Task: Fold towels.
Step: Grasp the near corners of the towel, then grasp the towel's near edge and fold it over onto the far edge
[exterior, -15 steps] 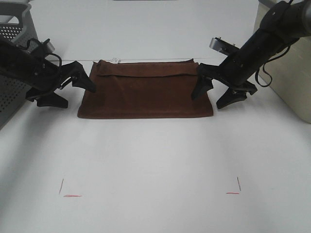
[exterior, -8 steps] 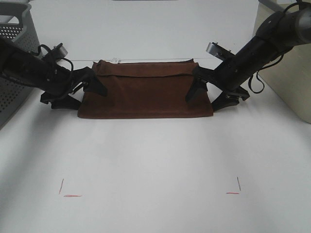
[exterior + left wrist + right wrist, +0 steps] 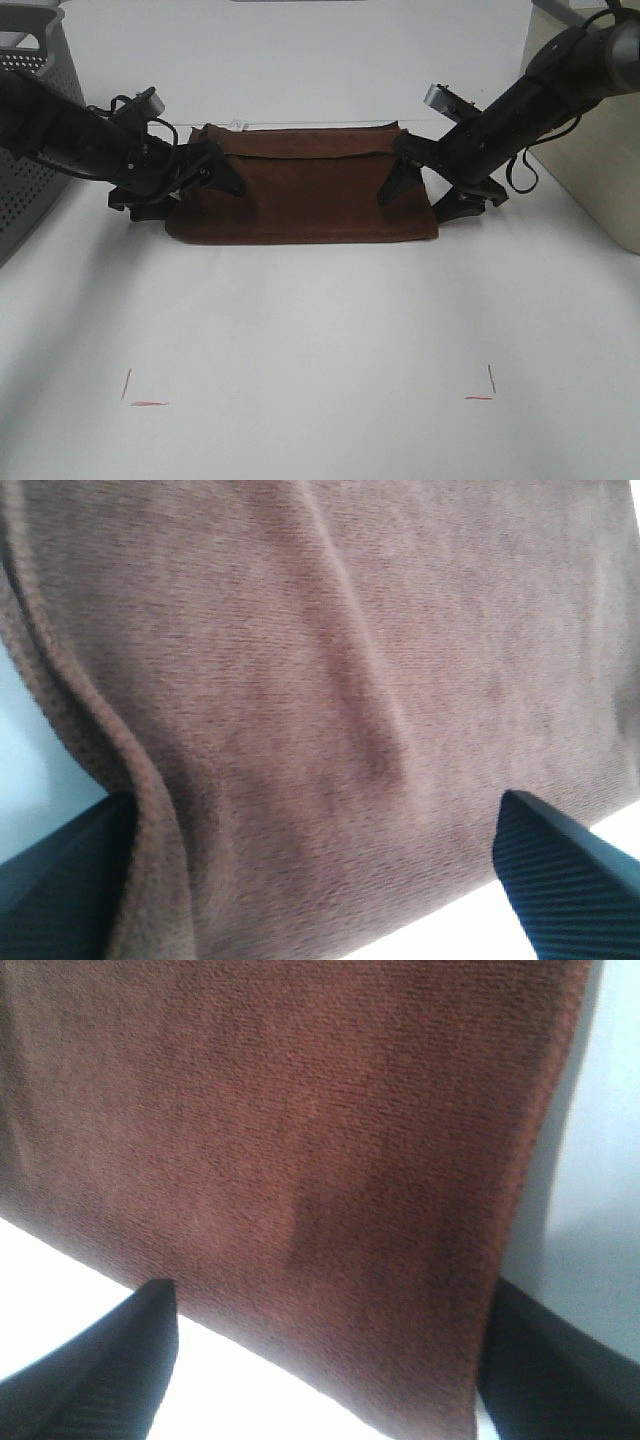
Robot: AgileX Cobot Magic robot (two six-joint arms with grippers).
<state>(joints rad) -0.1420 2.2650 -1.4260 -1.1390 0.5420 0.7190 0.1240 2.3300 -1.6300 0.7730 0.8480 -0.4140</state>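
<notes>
The dark reddish-brown towel (image 3: 305,190) lies folded flat on the white table, with a narrow flap along its far edge and a small white tag (image 3: 238,123) behind it. My left gripper (image 3: 190,196) is open and straddles the towel's left short edge, one finger over the cloth and one just outside it. My right gripper (image 3: 428,198) is open and straddles the right short edge the same way. In the left wrist view the towel (image 3: 330,680) fills the picture between the fingertips (image 3: 565,875). In the right wrist view the towel (image 3: 290,1150) lies between the fingertips (image 3: 100,1365).
A grey perforated basket (image 3: 25,130) stands at the far left behind the left arm. A beige box (image 3: 590,170) stands at the right edge behind the right arm. Red corner marks (image 3: 142,400) (image 3: 482,392) are on the table near the front.
The open left gripper has moved inward from beside the towel onto its left short edge; the open right one was already at the right short edge and has shifted only slightly. The left one moved right the most. The towel has not shifted.
</notes>
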